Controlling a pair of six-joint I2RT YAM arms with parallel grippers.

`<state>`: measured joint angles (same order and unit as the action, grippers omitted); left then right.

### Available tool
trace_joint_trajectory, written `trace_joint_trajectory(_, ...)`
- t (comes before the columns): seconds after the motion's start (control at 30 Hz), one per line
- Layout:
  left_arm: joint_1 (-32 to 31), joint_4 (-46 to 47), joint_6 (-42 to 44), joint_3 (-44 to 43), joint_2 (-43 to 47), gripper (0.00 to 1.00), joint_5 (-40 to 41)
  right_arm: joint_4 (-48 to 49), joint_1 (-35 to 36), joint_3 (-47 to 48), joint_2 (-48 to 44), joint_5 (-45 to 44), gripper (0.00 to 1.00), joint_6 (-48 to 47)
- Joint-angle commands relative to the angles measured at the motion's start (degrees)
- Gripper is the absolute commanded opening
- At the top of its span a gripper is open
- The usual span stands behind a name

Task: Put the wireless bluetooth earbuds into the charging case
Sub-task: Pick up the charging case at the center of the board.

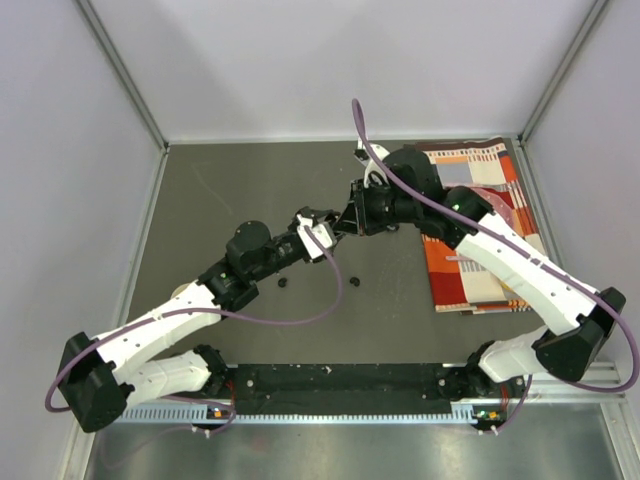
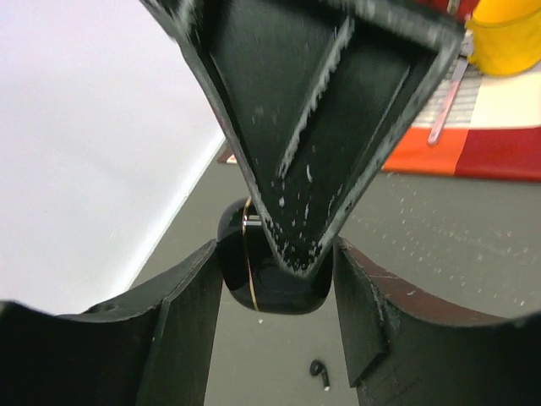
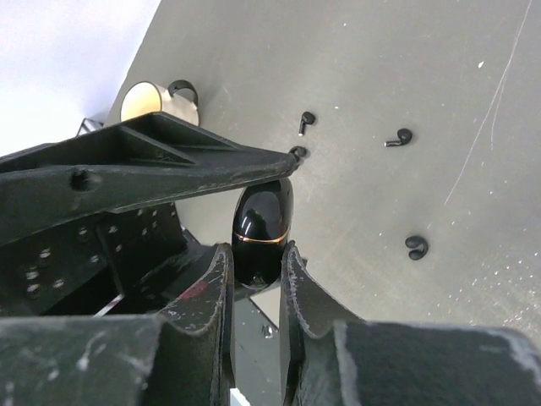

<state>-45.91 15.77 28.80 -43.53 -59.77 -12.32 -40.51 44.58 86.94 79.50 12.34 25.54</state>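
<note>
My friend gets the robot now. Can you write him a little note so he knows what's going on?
Left hand: opening around the charging case, which is held up off the table.
Right hand: shut on the same case, at its other end.
Four earbuds lie loose on the table.
Done: the case is lifted. It looks closed, with no earbud in it.
Left: open the case and put the earbuds in.

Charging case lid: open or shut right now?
Shut. The glossy black oval charging case shows just a thin gold seam line around it, with no gap or raised lid.
</note>
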Motion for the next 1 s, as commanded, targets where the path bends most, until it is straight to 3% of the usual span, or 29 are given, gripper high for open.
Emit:
trace_joint_trajectory(0.0, -0.76, 9.01, -4.62, 0.11, 2.9, 0.62, -2.45, 5.44, -0.02, -1.86, -1.9, -2.76, 0.0, 0.56)
trace_joint_trajectory(0.13, -0.76, 9.98, -6.64, 1.25, 3.87, 0.74, -2.36, 6.67, -0.8, -2.3, -1.72, -0.83, 0.0, 1.44)
trace_joint_trajectory(0.33, -0.67, 7.88, -7.88, 2.3, 6.33, 0.99, -0.61, 9.13, -2.74, -4.14, -2.95, -0.04, 0.0, 2.67)
trace_joint_trajectory(0.47, -0.67, 5.6, -12.0, 3.45, 9.66, 0.99, 4.65, 9.66, -7.47, -5.63, -3.65, 2.77, 0.0, 3.46)
trace_joint_trajectory(0.67, 0.73, -1.68, -19.99, 2.4, 13.1, 0.99, 5.64, 13.26, -12.84, -9.76, -7.17, 8.13, 0.0, 3.29)
trace_joint_trajectory(0.77, 3.54, -2.06, -27.81, 1.34, 13.01, 0.99, 1.61, 17.65, -16.62, -12.65, -9.45, 15.15, 0.0, 4.25)
trace_joint_trajectory(0.87, 9.42, 2.32, -39.31, 1.25, 11.87, 0.99, -7.87, 23.71, -19.52, -16.17, -12.25, 22.54, 0.0, 5.74)
trace_joint_trajectory(0.97, 16.54, 12.76, -52.58, 3.09, 10.64, 0.99, -16.85, 28.8, -20.84, -18.46, -14.63, 27.99, 0.0, 6.45)
